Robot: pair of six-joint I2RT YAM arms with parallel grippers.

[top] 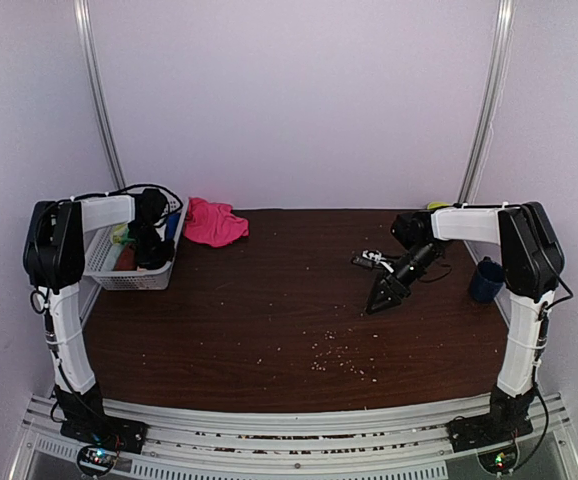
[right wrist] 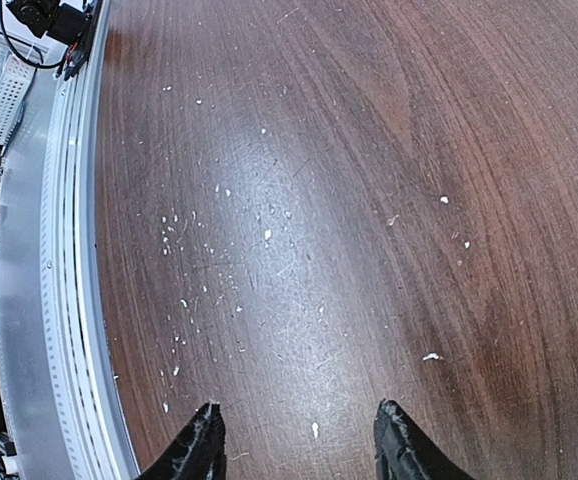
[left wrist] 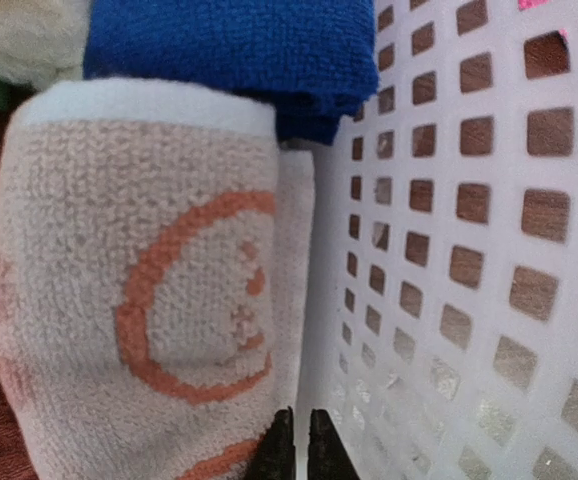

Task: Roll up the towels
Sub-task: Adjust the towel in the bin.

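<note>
My left arm (top: 59,300) rises from its base at the near left, elbow high, forearm reaching right and wrist bent downward, so the left gripper (top: 151,255) points down. In its wrist view the jaws are pressed almost together, only a sliver between the black fingertips (left wrist: 277,452). My right arm (top: 524,320) mirrors it, forearm reaching left. The right gripper (top: 381,296) slants down just above the bench (right wrist: 369,200), jaws spread apart.
</note>
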